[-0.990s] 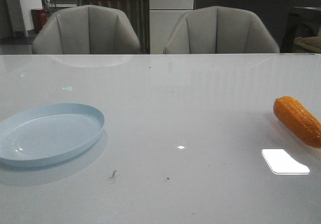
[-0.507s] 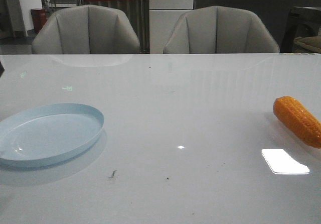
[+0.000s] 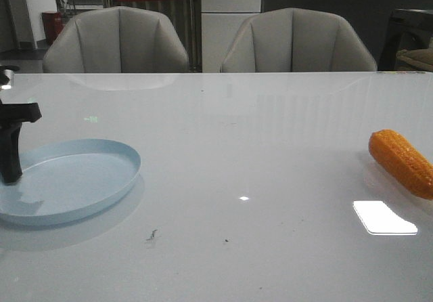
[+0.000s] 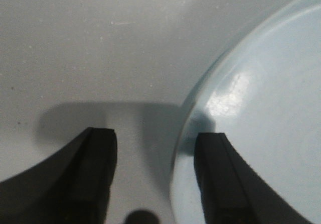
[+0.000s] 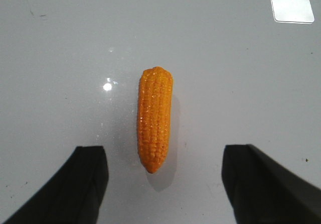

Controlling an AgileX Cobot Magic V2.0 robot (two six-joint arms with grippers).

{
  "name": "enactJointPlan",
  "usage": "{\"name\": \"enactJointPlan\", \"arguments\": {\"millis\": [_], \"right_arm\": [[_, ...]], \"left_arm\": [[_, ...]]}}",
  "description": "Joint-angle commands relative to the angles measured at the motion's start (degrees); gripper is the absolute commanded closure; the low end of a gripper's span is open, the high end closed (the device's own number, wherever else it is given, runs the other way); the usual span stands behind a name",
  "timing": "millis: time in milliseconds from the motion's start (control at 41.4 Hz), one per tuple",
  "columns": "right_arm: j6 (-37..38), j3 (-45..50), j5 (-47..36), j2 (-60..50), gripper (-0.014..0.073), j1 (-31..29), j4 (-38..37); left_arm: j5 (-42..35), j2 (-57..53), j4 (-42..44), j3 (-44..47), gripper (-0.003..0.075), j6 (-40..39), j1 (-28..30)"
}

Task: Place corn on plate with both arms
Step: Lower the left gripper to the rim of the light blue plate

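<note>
The bumpy, glossy orange plastic corn cob [image 3: 402, 162] is lying on the shiny white table [image 3: 257, 146], well right of the smooth round pale blue plate [image 3: 81, 180]. The black left claw [image 4: 155, 176], now arriving, is straddling the plate's rim, jaws part open; the right claw [image 5: 165, 179] is hanging wide over the corn.

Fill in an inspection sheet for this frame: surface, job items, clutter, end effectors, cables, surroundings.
Surface: glossy white table, glare patches, a few dark specks.
Job's things: corn lying at the table's right edge, untouched; plate at the left, no food on it.
Clutter: nothing seen.
End effectors: left end effector part open, straddling the plate's rim; right end effector open, above the corn, not touching it.
Cables: nothing seen.
Surroundings: two grey chairs behind the table; a dark counter beyond.
</note>
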Motion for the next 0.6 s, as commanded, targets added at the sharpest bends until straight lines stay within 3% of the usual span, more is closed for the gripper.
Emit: {"name": "enactJointPlan", "arguments": {"millis": [0, 72, 242, 290, 580], "right_arm": [[-0.3, -2.14, -3.62, -0.43, 0.0013, -0.09, 0.34], [-0.3, -2.14, -3.63, -0.43, 0.0015, -0.09, 0.34], [-0.3, -2.14, -3.63, -0.43, 0.0015, -0.09, 0.34], [-0.3, -2.14, -3.63, -0.43, 0.0015, -0.09, 0.34], [-0.3, -2.14, -3.48, -0.43, 0.0015, -0.09, 0.34]], "left_arm": [[0.51, -2.83, -0.8, -1.78, 0.0314, -0.45, 0.09], [0.51, -2.83, -0.8, -1.78, 0.0363, -0.45, -0.01], [0.51, -2.83, -0.8, -1.78, 0.0643, -0.45, -0.01], [0.51, -2.83, -0.8, -1.78, 0.0611, -0.26, -0.01], [3.46, -2.83, 1.18, -7.07, 0.0631, 0.32, 0.1]]}}
